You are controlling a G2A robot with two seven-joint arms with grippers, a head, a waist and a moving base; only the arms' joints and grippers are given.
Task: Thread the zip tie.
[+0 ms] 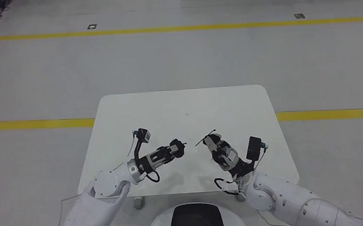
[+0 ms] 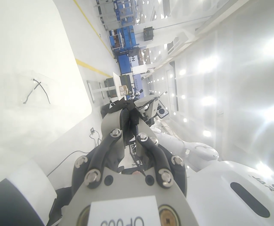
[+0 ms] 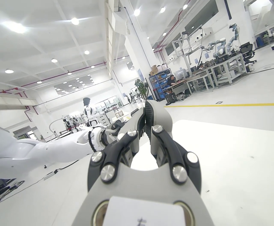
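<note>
Zip tie (image 1: 205,137): thin black strip, pinched at the tips of the right pincer (image 1: 211,140), which is clenched on it. The strip slants out past the fingertips and is held above the white bench (image 1: 181,104), toward its near edge. Left pincer (image 1: 179,145): clenched, fingers pressed together with a dark scrap at the tips that cannot be made out; it points at the right pincer and lies just beside the tie's free end but apart from it, both pincers raised over the near half of the bench, close but not touching.
</note>
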